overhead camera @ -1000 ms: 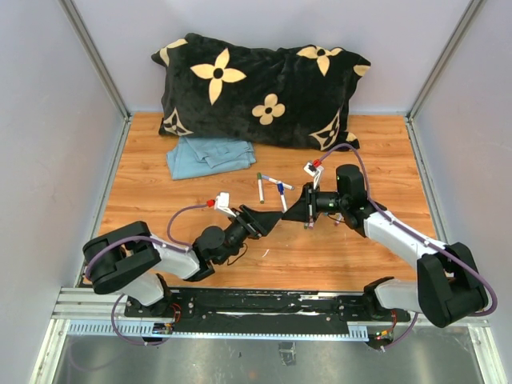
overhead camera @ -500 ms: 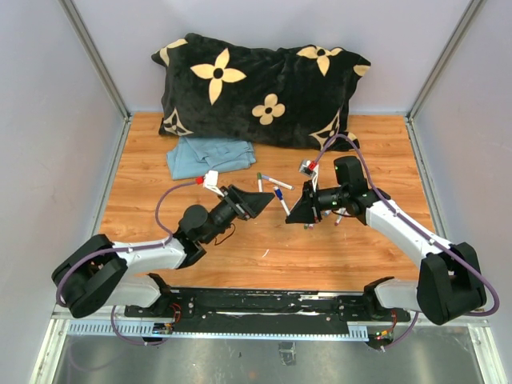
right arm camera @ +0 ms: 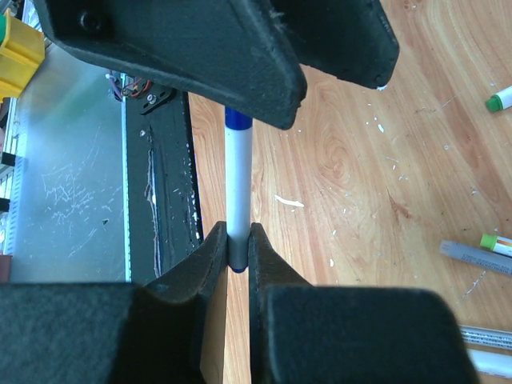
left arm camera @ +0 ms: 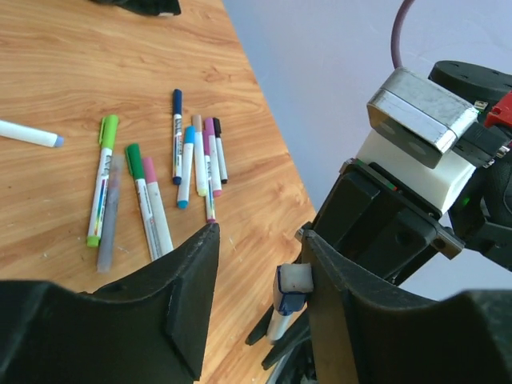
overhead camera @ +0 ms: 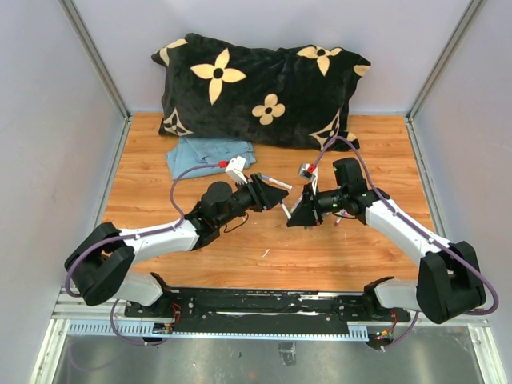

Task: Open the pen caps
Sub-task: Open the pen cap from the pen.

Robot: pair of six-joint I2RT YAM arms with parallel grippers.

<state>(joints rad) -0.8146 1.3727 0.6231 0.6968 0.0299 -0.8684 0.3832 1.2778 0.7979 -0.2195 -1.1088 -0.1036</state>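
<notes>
Wooden tabletop (overhead camera: pixel 144 188) is seen beneath a white pen (right arm camera: pixel 238 188) pinched at its barrel by the right gripper (right arm camera: pixel 238 237). Its blue cap (right arm camera: pixel 236 120) is flanked by the spread left gripper (left arm camera: pixel 260 236). Light, stiff, slick plastic is judged, so the cap is best clamped squarely.

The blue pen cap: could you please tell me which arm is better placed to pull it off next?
Left. The left gripper straddles the blue cap with its jaws apart, ready to close. The right gripper is shut on the pen barrel, holding it steady.
</notes>
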